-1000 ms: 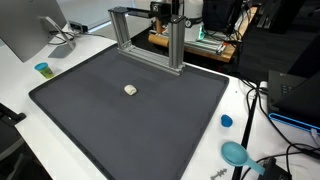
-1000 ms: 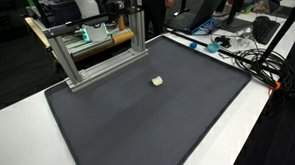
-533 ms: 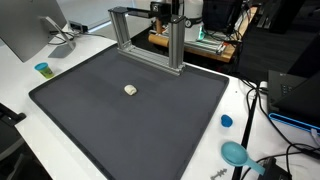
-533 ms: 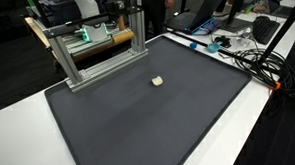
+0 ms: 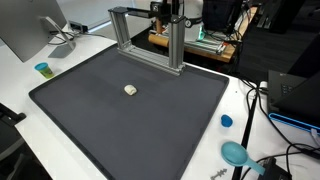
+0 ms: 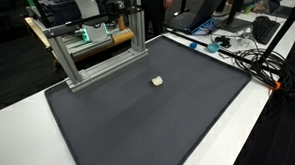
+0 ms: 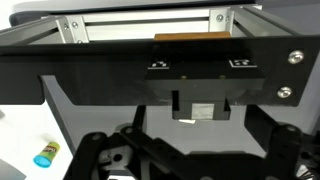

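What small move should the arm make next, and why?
Probably a short move out from the metal frame toward the small pale block: the gripper hangs by the frame's top bar, and the block lies alone on the dark mat.

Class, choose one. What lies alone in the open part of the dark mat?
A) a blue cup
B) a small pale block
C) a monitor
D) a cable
B: a small pale block lies by itself on the dark mat, well apart from the metal frame at its edge.
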### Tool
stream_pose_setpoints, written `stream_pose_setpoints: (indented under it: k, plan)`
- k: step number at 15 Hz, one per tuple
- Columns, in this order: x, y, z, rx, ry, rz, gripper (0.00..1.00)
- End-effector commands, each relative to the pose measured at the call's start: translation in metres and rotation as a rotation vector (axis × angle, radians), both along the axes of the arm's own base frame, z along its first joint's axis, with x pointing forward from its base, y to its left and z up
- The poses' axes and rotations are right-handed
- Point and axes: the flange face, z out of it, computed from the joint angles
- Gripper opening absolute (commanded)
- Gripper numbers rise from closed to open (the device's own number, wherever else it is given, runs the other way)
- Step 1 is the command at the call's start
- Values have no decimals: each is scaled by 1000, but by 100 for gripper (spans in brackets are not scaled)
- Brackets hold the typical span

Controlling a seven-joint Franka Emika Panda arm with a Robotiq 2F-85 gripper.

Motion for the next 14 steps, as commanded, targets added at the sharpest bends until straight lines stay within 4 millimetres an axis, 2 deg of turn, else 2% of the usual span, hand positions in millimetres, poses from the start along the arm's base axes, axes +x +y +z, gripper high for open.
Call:
stream_pose_setpoints:
  k: [1,9,14]
  plan:
    - [-3,-3,-9,12,14,-8,100]
    - [-3,6,-7,9,15,32,100]
    - [-4,6,-7,20,25,59,95]
